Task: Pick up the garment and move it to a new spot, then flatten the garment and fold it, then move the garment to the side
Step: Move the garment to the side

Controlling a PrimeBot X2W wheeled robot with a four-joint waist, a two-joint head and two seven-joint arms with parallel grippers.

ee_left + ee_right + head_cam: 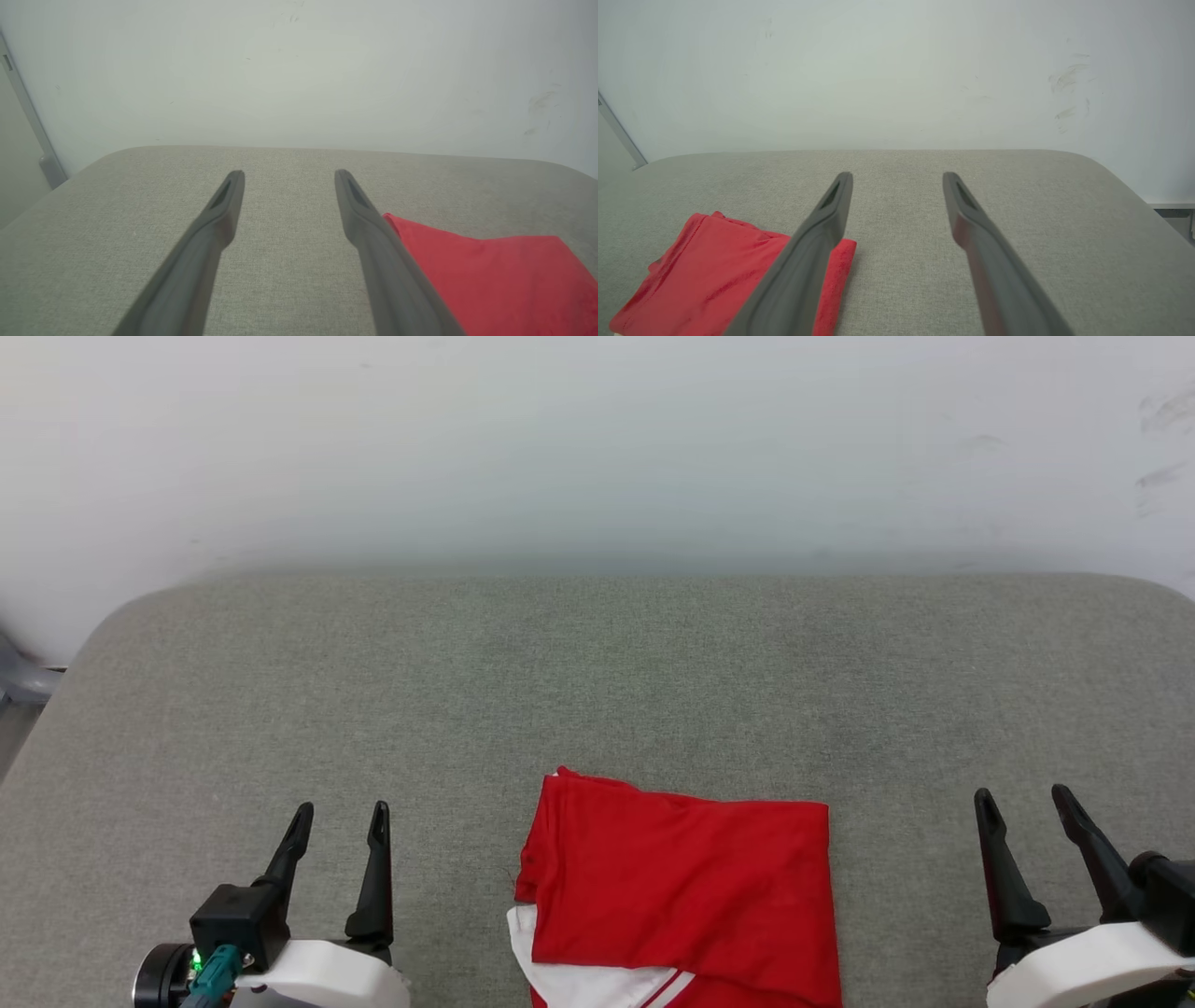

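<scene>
- Bottom centre of the head view: garment (pixel 681 887), folded into a rough red rectangle, with white sleeve cloth and red-white striped trim peeking out at its lower left, cut off by the frame's bottom edge.
- Lower left: left gripper (pixel 341 807), fingers spread apart, gripping nothing, beside the garment without touching.
- Lower right: right gripper (pixel 1022 793), likewise spread and apart from the cloth.
- Beneath all: grey woven surface (pixel 597 672).
- Farthest, along the top: pale wall (pixel 597 448), faintly scuffed at upper right.

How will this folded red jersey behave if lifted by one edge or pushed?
Probably floppy: the red jersey lies in soft, wrinkled layers, so it would likely droop and unfold. Likely light, being thin cloth. Pushed, it may bunch rather than slide on the grey fabric surface.
</scene>
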